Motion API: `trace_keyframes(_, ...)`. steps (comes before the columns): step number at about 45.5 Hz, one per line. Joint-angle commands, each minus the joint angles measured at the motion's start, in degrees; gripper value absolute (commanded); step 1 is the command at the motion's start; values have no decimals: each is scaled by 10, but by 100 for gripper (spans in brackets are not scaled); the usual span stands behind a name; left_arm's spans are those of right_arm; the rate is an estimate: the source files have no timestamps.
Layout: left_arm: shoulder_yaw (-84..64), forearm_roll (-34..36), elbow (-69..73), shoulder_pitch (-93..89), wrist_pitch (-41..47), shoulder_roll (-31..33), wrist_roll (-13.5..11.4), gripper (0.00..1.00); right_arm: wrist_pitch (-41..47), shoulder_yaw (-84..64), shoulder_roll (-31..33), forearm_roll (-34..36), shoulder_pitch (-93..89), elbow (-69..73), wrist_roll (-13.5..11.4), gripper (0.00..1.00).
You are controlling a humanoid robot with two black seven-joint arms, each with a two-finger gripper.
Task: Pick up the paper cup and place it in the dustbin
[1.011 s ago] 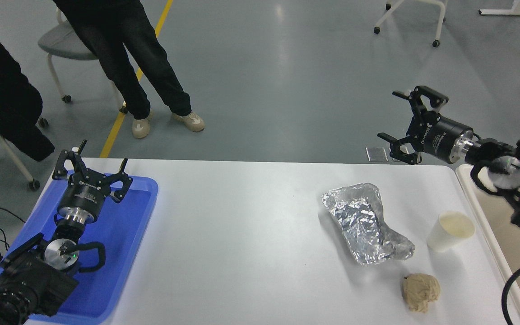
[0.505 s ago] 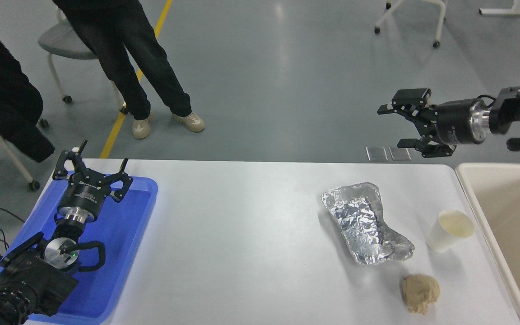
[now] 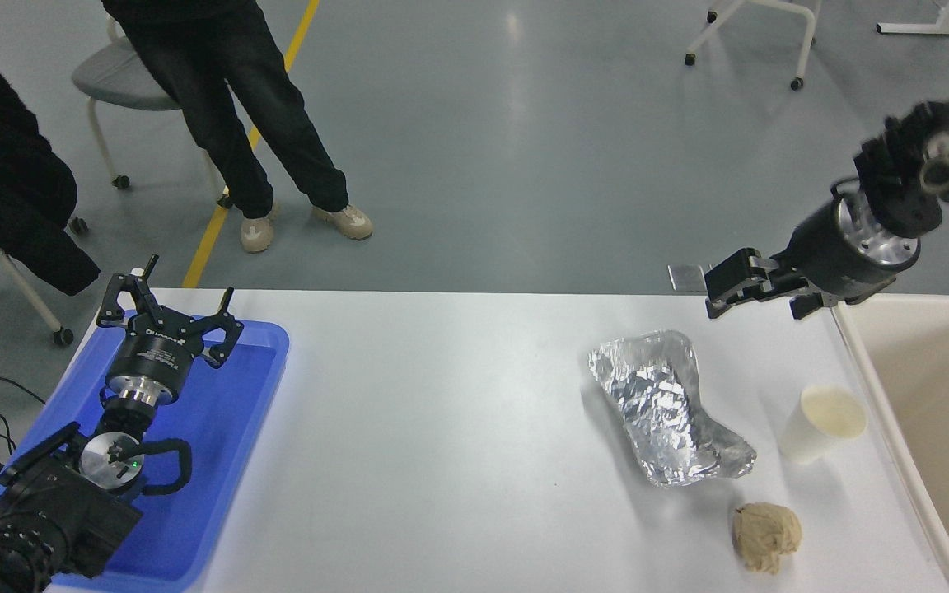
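Observation:
The paper cup (image 3: pixel 822 422) stands upright on the white table (image 3: pixel 458 445) near its right end, just left of the dustbin (image 3: pixel 919 486), whose beige rim and inside show at the right edge. My right gripper (image 3: pixel 759 295) hangs in the air over the table's far right corner, beyond and above the cup. It points left and down, and its fingers stand apart and hold nothing. My left gripper (image 3: pixel 168 317) is parked open over the blue tray (image 3: pixel 227 428) at the lower left.
Crinkled silver foil (image 3: pixel 668 403) lies left of the cup. A crumpled tan paper ball (image 3: pixel 765 535) lies in front of it. A person's legs (image 3: pixel 268 140) and a dark coat (image 3: pixel 5 181) are beyond the table's far left. Wheeled chairs stand on the floor.
My right arm has swung up and turned. The gripper, level and pointing left half a second ago, now tilts down towards the table's far right corner. Cup, foil and ball have not moved.

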State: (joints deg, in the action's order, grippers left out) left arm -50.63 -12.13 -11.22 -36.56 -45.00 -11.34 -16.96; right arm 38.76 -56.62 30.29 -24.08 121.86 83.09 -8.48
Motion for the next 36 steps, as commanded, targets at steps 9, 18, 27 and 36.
trace_keyframes(9, -1, 0, -1, 1, 0, 0, 0, 100, 62, -81, -83, 121, 156, 58, 0, 100)
trace_keyframes(18, -2, 0, 1, 3, 0, 0, 0, 100, 62, -114, -80, 139, 161, 59, 0, 100)
trace_keyframes(27, -1, -1, 1, 4, 0, 0, 0, 100, 62, -123, -79, 149, 161, 59, 0, 100)
trace_keyframes(36, -2, -1, -1, 3, 0, 2, 0, 100, 62, -121, -79, 149, 155, 59, 0, 100)
